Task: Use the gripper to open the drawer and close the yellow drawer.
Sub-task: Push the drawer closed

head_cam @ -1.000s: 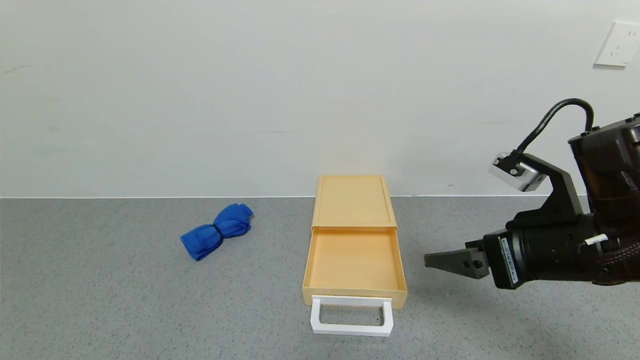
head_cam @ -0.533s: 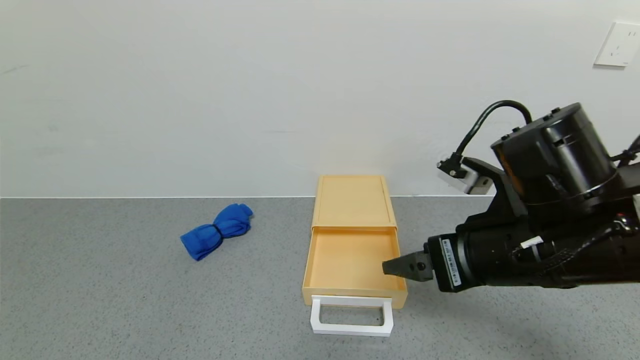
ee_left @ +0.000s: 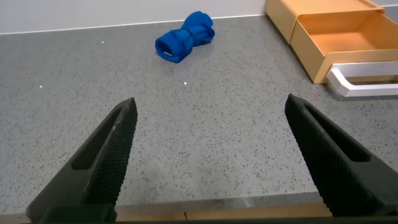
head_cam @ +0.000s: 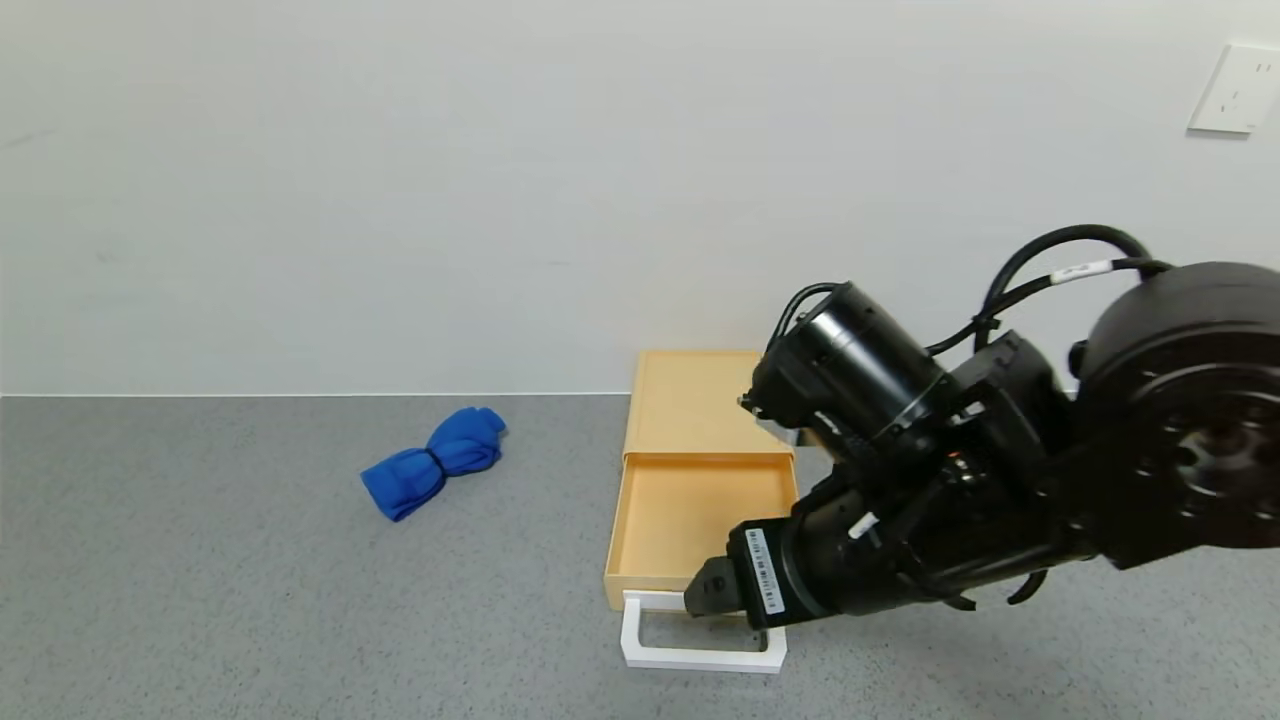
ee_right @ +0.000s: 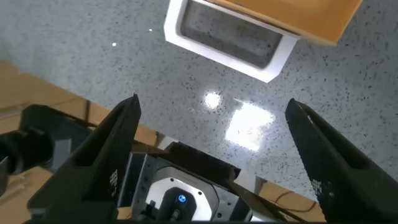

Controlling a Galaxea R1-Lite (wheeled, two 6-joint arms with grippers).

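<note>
The pale-yellow drawer (head_cam: 700, 470) stands at the table's back middle with its tray slid out toward me and its white loop handle (head_cam: 700, 650) at the front. My right gripper (head_cam: 705, 595) is open. It hangs well above the table near the handle, pointing toward me and down. In the right wrist view the handle (ee_right: 227, 43) lies beyond the spread fingers. My left gripper (ee_left: 211, 130) is open and empty, held level and well up at the table's front edge, left of the drawer (ee_left: 336, 31).
A blue rolled cloth (head_cam: 435, 460) lies left of the drawer, also in the left wrist view (ee_left: 185, 37). The white wall runs behind the grey table (head_cam: 200, 600). The robot's base (ee_right: 174, 193) shows below the table's front edge.
My right arm has swung left and down from the right side, across the open tray, to well above the table near the handle. Drawer and cloth have not moved.
</note>
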